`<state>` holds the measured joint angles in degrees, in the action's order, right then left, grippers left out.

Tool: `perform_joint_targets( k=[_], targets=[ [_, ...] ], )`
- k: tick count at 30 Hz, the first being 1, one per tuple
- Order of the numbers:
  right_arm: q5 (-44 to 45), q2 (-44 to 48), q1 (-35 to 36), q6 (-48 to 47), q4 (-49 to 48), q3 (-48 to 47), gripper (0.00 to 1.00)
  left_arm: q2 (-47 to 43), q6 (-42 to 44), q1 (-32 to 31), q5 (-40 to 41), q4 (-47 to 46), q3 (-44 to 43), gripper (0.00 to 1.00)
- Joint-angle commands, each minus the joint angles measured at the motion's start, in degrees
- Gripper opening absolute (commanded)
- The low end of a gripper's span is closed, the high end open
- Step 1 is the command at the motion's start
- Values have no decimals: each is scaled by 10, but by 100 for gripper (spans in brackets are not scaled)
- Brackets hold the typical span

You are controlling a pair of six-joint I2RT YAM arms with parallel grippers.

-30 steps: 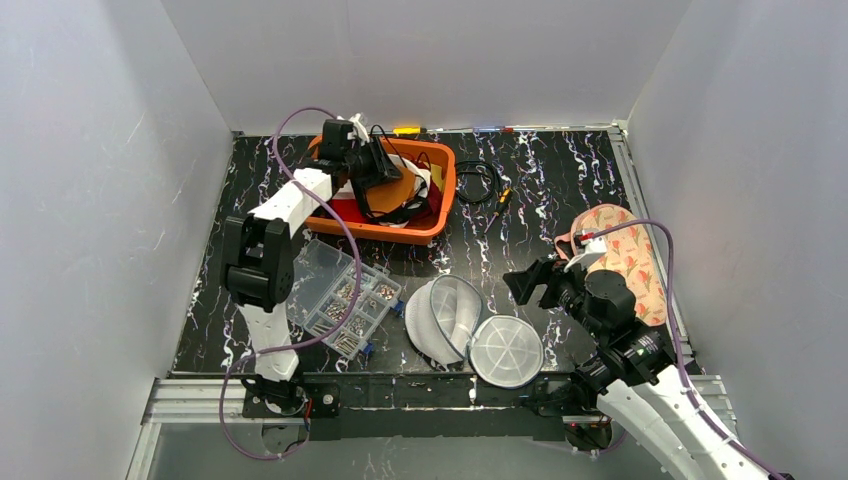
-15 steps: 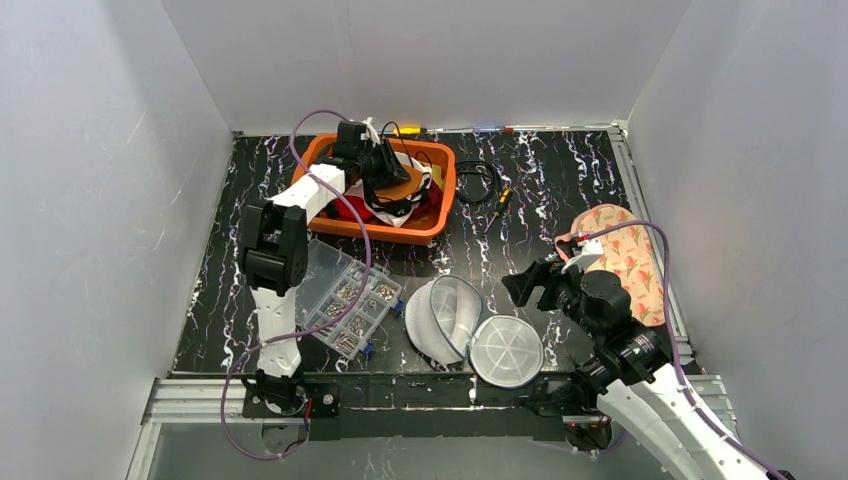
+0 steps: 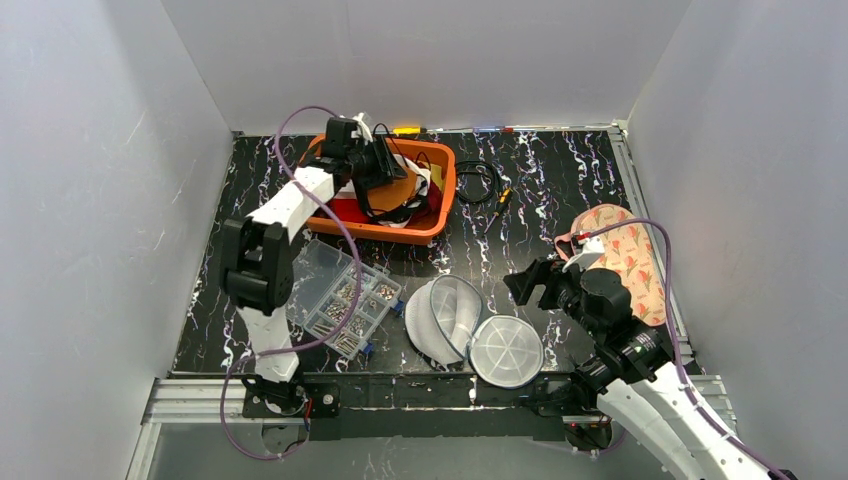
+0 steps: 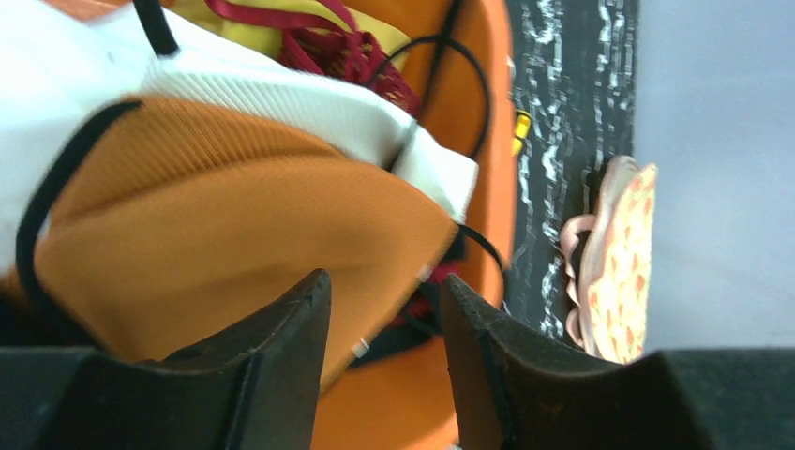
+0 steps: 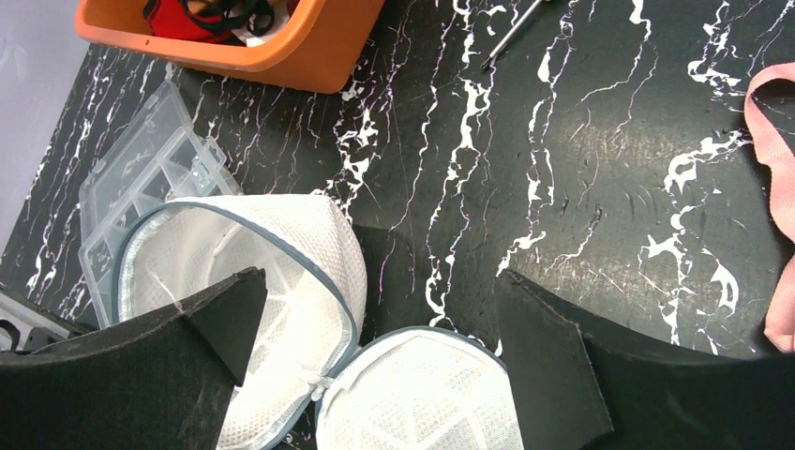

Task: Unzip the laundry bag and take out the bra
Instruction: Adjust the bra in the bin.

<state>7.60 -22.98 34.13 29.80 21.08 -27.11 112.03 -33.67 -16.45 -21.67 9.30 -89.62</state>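
Note:
The white mesh laundry bag [image 3: 445, 318] lies unzipped at the front centre, with its round lid [image 3: 506, 350] flipped open beside it. It looks empty in the right wrist view [image 5: 234, 272]. An orange bra cup with black trim [image 3: 402, 187] lies in the orange bin [image 3: 440, 200] on other clothes. My left gripper [image 3: 388, 166] hovers in the bin, jaws apart, with the cup's edge [image 4: 234, 216] just beyond the fingertips. My right gripper [image 3: 530, 278] is open and empty above the bare table, behind and to the right of the bag.
A floral fabric piece with pink trim [image 3: 628, 255] lies at the right edge, beside my right arm. A clear plastic organiser box [image 3: 345, 300] sits left of the bag. A black cable [image 3: 478, 180] and a screwdriver [image 3: 503, 197] lie right of the bin.
My left arm swung right over the bin half a second ago, then came back to where it was. The right arm and the bag have not moved.

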Motion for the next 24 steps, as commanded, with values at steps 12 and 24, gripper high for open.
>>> perform_joint_targets(
  k=[12,24],
  targets=[
    [117,-81,0,42,60,-56,98,-465,141,-231,362,220,180,72],
    [81,-91,0,89,25,-9,96,-523,135,-364,317,244,276,98]
  ],
)
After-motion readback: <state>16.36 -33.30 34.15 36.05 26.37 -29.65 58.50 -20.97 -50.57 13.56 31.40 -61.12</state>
